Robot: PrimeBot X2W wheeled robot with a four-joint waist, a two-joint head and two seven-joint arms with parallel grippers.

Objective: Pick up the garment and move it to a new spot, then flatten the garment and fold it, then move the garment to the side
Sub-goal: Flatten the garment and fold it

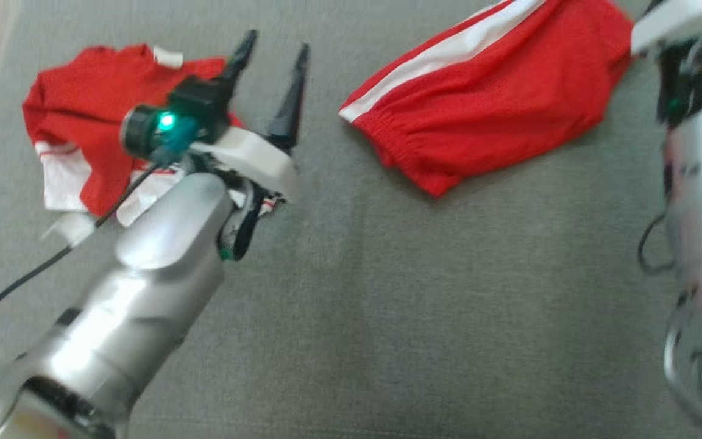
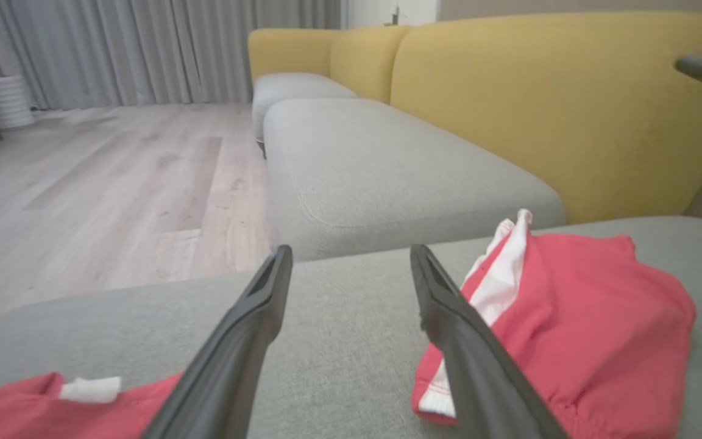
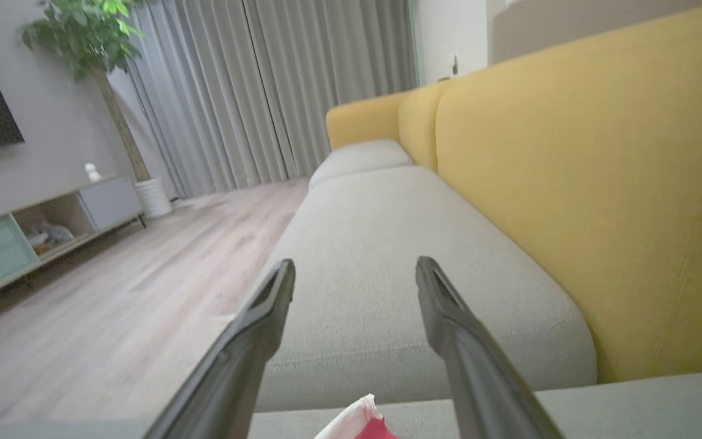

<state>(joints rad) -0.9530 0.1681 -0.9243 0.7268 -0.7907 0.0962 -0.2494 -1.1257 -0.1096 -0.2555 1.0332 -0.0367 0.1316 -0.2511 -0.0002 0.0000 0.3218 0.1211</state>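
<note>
A: The left gripper (image 1: 277, 41) is spread and holds nothing; the right gripper (image 3: 356, 262) is spread too. Where is the garment?
B: The shorts (image 1: 497, 85) lie right of the left fingers, with one end just below the right gripper. A crumpled shirt (image 1: 83, 91) lies under the left wrist.
A: What is the risk?
B: Both are red. I think a low left arm may drag the shirt, or grasp the wrong one.

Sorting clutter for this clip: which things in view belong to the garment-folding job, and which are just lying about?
Job:
- crumpled red-and-white garment
- red striped garment (neither one is in hand)
- grey seat cushion
- left gripper, open
- right gripper, open

Lying about:
- yellow backrest
- curtains
- potted plant
- cabinet
</note>
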